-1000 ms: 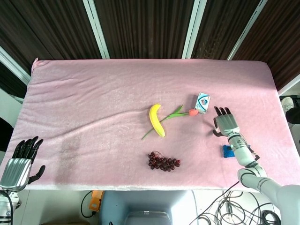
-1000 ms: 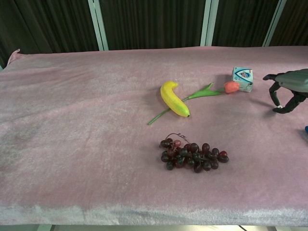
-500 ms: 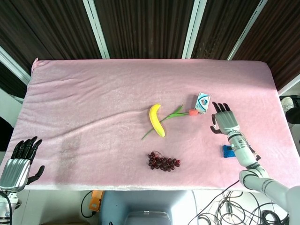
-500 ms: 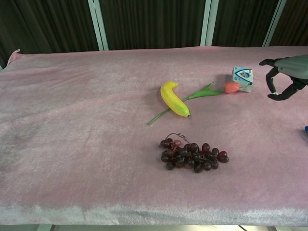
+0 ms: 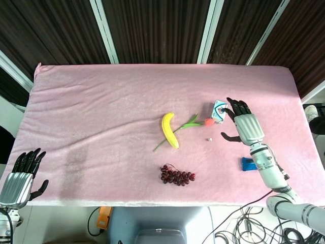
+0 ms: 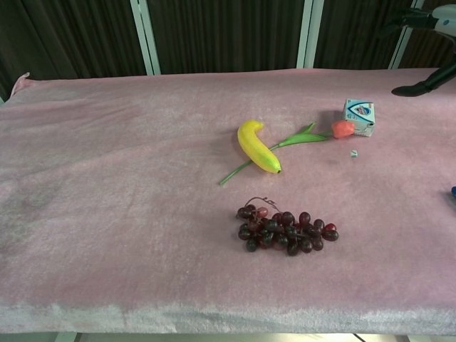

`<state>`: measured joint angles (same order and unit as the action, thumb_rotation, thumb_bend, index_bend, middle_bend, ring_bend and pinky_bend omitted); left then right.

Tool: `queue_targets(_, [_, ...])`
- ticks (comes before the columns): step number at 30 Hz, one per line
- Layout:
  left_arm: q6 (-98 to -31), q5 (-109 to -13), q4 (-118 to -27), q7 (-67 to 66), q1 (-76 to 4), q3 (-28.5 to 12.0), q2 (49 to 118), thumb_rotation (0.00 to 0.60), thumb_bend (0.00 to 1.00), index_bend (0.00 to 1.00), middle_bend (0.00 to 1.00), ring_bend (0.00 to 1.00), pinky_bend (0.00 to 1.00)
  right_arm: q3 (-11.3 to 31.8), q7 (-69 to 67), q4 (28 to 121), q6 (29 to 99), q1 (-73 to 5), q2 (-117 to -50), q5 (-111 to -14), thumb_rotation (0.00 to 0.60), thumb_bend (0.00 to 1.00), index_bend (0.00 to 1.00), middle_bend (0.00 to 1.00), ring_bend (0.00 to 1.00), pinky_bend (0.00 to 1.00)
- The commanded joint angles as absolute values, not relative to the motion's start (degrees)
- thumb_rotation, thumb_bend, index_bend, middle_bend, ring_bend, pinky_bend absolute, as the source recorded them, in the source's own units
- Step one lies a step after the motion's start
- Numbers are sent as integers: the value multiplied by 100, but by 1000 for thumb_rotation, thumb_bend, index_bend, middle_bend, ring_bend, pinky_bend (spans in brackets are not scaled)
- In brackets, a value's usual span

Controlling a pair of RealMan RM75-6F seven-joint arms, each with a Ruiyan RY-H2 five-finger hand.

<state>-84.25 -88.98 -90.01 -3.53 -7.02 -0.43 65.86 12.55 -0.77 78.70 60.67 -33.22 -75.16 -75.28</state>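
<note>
A pink cloth (image 5: pixel 101 101) covers the whole table. The right hand (image 5: pixel 244 124) hovers above its far right side, fingers spread and holding nothing, fingertips just right of the small blue-and-white box (image 5: pixel 220 111). The left hand (image 5: pixel 23 175) hangs off the near left corner, fingers apart, empty. Left of the box lie a tulip (image 5: pixel 185 125), crossing a banana (image 5: pixel 169 130), and dark grapes (image 5: pixel 177 176) nearer me.

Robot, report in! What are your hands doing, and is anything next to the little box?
Right hand open, raised beside small box, holding nothing. Left hand open at table's near corner. Tulip's bloom touches box; small white bit close by.
</note>
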Motion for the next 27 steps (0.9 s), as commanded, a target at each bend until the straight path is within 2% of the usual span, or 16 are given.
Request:
queue_targets(1, [-8420,-8898,-9000,-348,-703,-42,6585,600,349,0,0,0,19,1289,-528,8031,6239,-3145,-7351,-7581,600,126,0,0,0,0])
queue_targets(7, [-8429,-8896,-9000,-352,-699,-50,6586,600,348,0,0,0,19,1202,-897,8103,6560,-2891,-7185,-7735,600,116,0,0,0,0])
queue_targets(12, [-8418,-8902,-8999,-364,-705,-48,6586,600,349,0,0,0,19,899,-722,8164,7276,-2468,-7097,-8188,600,116,0,0,0,0])
queue_targets(16, [-8415,-8906,-8999,-367,-706,-47,6586,600,349,0,0,0,19,814,-588,8223,7385,-2369,-7044,-8250,600,116,0,0,0,0])
queue_targets(18, [-8432,-8926,-9004,-365,-707,-49,6583,600,349,0,0,0,19,260,217,8603,7588,-1782,-6712,-8203,600,116,0,0,0,0])
queue_targets(19, [-8477,-8952,-9010,-353,-690,-45,6577,600,349,0,0,0,19,-64,683,9066,7975,-1271,-6544,-8114,600,116,0,0,0,0])
queue_targets(21, [-8505,-8981,-9019,-341,-682,-39,6572,600,348,0,0,0,19,-157,867,9302,8274,-988,-6582,-8065,600,115,0,0,0,0])
queue_targets(23, [-8547,-9042,-9017,-330,-676,-27,6574,600,348,0,0,0,19,-283,939,9469,8196,-994,-6436,-8289,600,116,0,0,0,0])
queue_targets(27, [-8545,-9052,-9017,-362,-674,-20,6581,600,349,0,0,0,19,-166,855,9368,8171,-1003,-6498,-8277,600,116,0,0,0,0])
